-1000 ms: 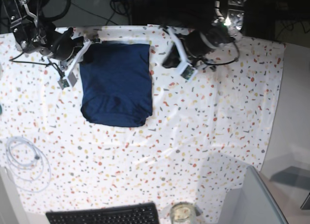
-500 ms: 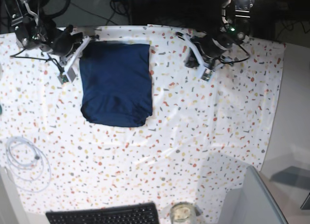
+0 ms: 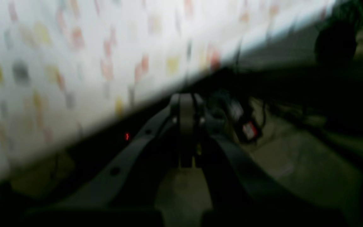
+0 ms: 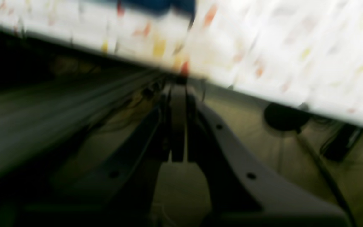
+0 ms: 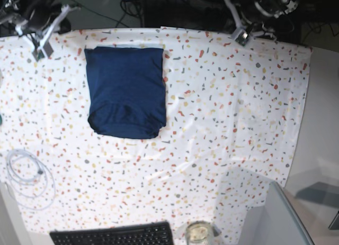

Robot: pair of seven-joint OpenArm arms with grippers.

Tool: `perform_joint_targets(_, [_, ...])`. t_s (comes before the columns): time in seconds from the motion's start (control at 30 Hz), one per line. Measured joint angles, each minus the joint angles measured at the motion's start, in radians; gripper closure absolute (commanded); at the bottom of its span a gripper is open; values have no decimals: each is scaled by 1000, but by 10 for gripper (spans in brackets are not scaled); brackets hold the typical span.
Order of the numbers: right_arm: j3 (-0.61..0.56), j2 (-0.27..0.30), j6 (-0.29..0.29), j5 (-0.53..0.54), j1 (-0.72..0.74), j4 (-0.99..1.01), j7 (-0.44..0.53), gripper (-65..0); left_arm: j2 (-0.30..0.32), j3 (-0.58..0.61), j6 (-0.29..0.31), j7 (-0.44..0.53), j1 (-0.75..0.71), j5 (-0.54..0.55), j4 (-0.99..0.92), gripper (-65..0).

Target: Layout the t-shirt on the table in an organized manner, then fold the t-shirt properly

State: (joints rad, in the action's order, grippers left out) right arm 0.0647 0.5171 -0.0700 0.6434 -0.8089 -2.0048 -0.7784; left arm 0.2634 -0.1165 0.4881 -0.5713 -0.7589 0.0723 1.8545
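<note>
The t-shirt [image 5: 126,91] lies as a dark navy folded rectangle on the table [image 5: 222,123], toward the far left, and nothing touches it. My right gripper [image 5: 53,27] is raised at the far left corner, away from the cloth, and its jaws are shut and empty [image 4: 177,91]. My left gripper [image 5: 237,20] hovers at the far edge to the right of the shirt, also shut with nothing held [image 3: 186,101]. Both wrist views are motion-blurred and show the speckled table [image 3: 74,47] edge above dark floor. A blurred strip of the t-shirt [image 4: 159,4] shows at the top of the right wrist view.
A black keyboard [image 5: 114,235] lies at the near edge, with a glass jar [image 5: 198,233] beside it. A coiled white cable [image 5: 26,176] rests at the near left. A grey panel [image 5: 286,218] stands at the near right corner. Dark equipment and cables crowd the space behind the table's far edge.
Both arms have pulled back from the shirt's top corners toward the table's far edge and outward. The t-shirt has stayed in place, folded.
</note>
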Motion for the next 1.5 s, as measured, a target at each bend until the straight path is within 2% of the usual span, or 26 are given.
perform_joint_targets(0.07, [13,39,11,-27,-67,2,-7,0,5,-2,-3,0,-42,-1,0,0])
perform_joint_targets(0.13, [19,48,13,-29,-117,16,0,0,-2,5,-2,15,-72,1,-11,0])
perform_joint_targets(0.23, [7,29,2,0,-164,80,9,0,-5,41,1,167,-90,7,-113,0])
perform_joint_targets(0.3, [-43,27,7,-18,-163,195,9,0,-1,76,-5,253,-91,-45,-237,0])
perform_joint_targets(0.37, [-112,35,7,-17,-113,328,-13,0,-3,113,-16,394,-87,-104,-410,0])
perform_joint_targets(0.5, [-264,42,7,-18,14,507,26,0,-52,179,-8,667,-4,-183,-830,0])
perform_joint_targets(0.53, [-315,42,6,-17,49,551,34,0,-71,182,-39,702,19,-186,-916,0])
perform_joint_targets(0.57, [-385,42,2,-15,96,613,76,0,-88,183,-49,780,64,-177,-1025,0])
perform_joint_targets(0.6, [-457,43,1,-34,139,678,92,0,-103,185,-74,814,98,-175,-1120,0])
perform_joint_targets(0.63, [-530,49,-3,-60,183,742,135,0,-116,189,-69,880,151,-175,-1230,0])
perform_joint_targets(0.67, [-598,47,-4,-94,232,824,174,0,-133,188,-73,901,208,-175,-1345,0])
perform_joint_targets(0.7, [-652,40,5,-114,268,906,222,0,-147,189,-76,948,251,-178,-1449,0])
perform_joint_targets(0.73, [-708,26,4,-125,311,1003,315,0,-160,189,-66,1027,309,-177,-1571,0])
perform_joint_targets(0.8, [-800,-37,16,-139,390,1228,457,0,-182,189,-74,1080,396,-180,-1759,0])
perform_joint_targets(0.83, [-848,-84,7,-128,433,1361,568,0,-194,189,-70,1105,434,-179,-1837,0])
perform_joint_targets(0.93, [-969,-258,9,-127,516,1765,912,0,-200,176,-66,1105,466,-184,-1843,0])
perform_joint_targets(1.0, [-994,-347,2,-131,538,1930,1132,-2,-185,158,-71,1070,469,-156,-1779,0])
perform_joint_targets(1.03, [-994,-370,2,-134,540,1963,1228,-2,-174,140,-70,1059,474,-132,-1754,0])
perform_joint_targets(1.1, [-993,-378,3,-131,542,1955,1322,-5,-152,134,-71,1048,486,-106,-1718,0])
perform_joint_targets(1.2, [-992,-361,10,-124,548,1884,1316,-6,-129,132,-74,1044,503,-154,-1714,0])
perform_joint_targets(1.27, [-991,-362,14,-123,553,1846,1261,-6,-127,133,-74,1034,513,-219,-1744,0])
perform_joint_targets(1.37, [-991,-398,16,-124,566,1845,1191,-6,-131,133,-70,1034,514,-318,-1778,0])
perform_joint_targets(1.5, [-991,-414,10,-127,601,1847,1197,-8,-127,131,-70,1030,507,-431,-1788,0])
